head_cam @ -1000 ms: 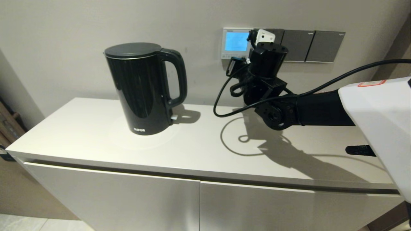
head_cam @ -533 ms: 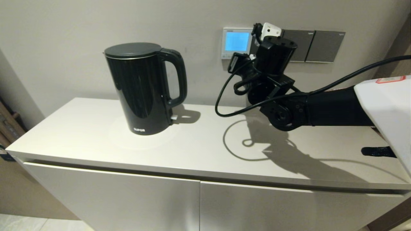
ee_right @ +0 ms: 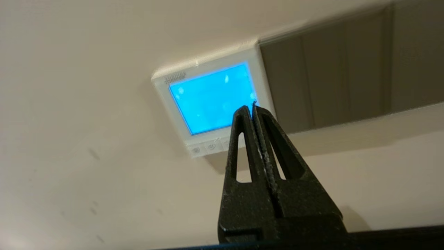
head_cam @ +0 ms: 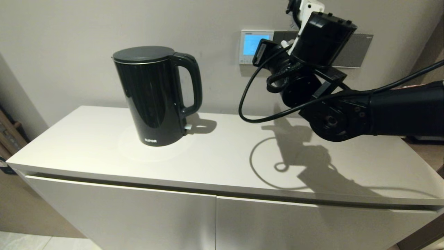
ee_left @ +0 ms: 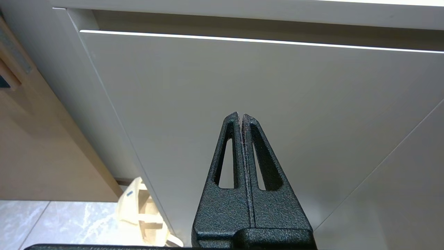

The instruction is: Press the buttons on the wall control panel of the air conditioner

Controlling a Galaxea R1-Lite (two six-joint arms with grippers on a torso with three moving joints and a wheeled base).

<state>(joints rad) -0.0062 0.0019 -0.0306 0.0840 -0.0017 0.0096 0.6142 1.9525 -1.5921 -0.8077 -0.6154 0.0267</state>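
Buttons (ee_right: 208, 147) run along the wall control panel (ee_right: 208, 104)'s lower edge, tiny and probably stiff: nothing to grip, only a light, square tip press. Right gripper (ee_right: 252, 106) hangs before the lit screen, fingers pressed together, holding nothing; left gripper (ee_left: 241, 116), likewise closed and empty, sits parked by the cabinet front (ee_left: 242, 76).

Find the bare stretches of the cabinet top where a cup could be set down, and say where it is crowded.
The cabinet top is bare from its left edge to the kettle, and along the front edge. Bare top also lies between the kettle and the right arm's shadow. It is crowded at the back right, where the right gripper and its cable hang before the wall control panel.
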